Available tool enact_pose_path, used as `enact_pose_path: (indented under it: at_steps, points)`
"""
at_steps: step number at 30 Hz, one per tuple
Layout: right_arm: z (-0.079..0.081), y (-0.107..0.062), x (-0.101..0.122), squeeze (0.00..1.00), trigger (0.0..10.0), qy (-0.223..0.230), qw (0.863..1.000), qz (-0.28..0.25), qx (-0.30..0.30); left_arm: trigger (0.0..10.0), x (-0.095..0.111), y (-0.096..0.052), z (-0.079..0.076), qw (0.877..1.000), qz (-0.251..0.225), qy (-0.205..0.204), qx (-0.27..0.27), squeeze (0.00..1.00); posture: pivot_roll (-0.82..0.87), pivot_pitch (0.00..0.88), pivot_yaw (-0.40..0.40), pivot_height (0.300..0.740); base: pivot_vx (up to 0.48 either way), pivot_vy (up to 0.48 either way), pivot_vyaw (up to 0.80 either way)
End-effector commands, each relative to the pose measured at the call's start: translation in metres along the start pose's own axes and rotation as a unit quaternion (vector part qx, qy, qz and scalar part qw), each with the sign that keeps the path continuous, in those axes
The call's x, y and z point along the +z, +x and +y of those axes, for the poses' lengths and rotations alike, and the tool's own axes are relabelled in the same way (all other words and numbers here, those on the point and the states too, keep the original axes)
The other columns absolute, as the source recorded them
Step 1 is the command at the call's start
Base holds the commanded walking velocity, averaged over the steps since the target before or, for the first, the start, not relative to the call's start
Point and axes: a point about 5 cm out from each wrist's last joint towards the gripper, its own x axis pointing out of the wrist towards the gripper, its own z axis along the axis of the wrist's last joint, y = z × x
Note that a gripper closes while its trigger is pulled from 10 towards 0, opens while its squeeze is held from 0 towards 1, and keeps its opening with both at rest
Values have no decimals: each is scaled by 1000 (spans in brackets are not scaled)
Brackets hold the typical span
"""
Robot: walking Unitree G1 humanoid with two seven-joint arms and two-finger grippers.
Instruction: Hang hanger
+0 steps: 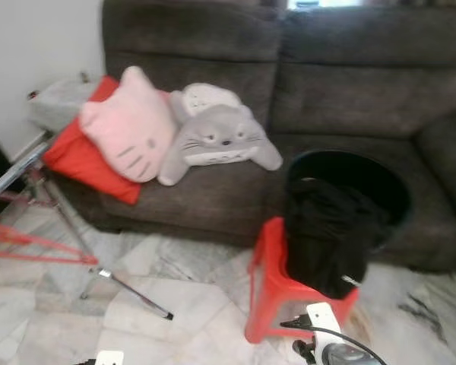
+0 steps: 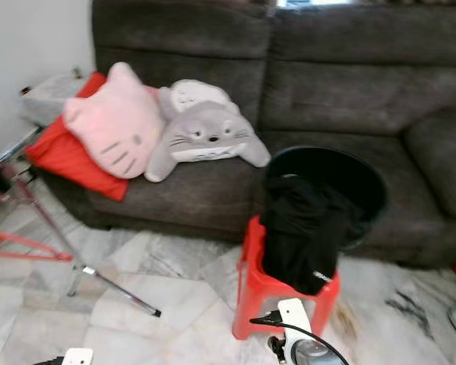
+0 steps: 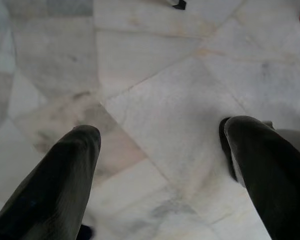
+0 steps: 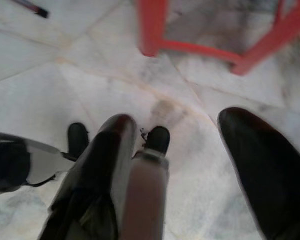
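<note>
Left gripper [image 3: 160,145] low over the pale marble floor [image 3: 140,60], two black fingers [image 3: 70,170] spread wide, nothing between them. Right gripper [image 4: 180,145] likewise low over the floor, two fingers [image 4: 255,160] apart; a pale rod-like shape [image 4: 147,195] close against the inner side of one finger, too blurred to name – cannot tell whether it is a hanger, or whether it is touched at all. One corner of a red stool [image 4: 155,35] just beyond the fingertips.

From the head views: one dark grey sofa [image 1: 349,91] across the back of the room. Three soft things at its left end – one red cushion [image 1: 80,156] lowest, one pink cat-face cushion [image 1: 129,125] leaning on it, one grey cat-like plush [image 1: 216,137] beside, with something white [image 1: 205,95] tucked behind. One red plastic stool [image 1: 270,281] on the floor in front of the sofa, one black garment [image 1: 327,236] heaped on its seat and drooping over the front edge. One round black tub [image 1: 365,171] just behind the garment, against the sofa's front. At far left, a metal pole [image 1: 129,289] slanting down to the floor and a red hanger [image 1: 30,255] low beside it. No other clear hanger shape anywhere in the blur.
</note>
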Motion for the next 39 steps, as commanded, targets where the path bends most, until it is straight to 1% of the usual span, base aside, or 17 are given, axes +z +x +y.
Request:
enact_pose_path:
  at_steps: [1,20,28,29,39]
  points:
    - [-4,-1,-3,0,10000,1,1000,5,-5,10000,-2,0,-6,1000,5,1,-6,0,-78,0,44,740,0,0,-688]
    - [-3,-1,-4,0,10000,3,1000,2,-6,10000,3,1,-5,1000,-3,-2,-6,0,-85,0,49,740,0,0,-684]
    - [-1,0,-5,0,10000,14,1000,-5,-6,10000,3,1,-8,1000,0,10,-6,0,-91,0,57,740,0,0,0]
    - [-1,0,-5,0,10000,14,1000,-5,-5,10000,2,1,-9,1000,3,18,-6,0,-92,0,58,740,0,0,0]
    - [0,0,-5,0,10000,5,1000,-7,-3,10000,3,1,-10,1000,1,15,-5,0,-91,0,59,740,0,0,0]
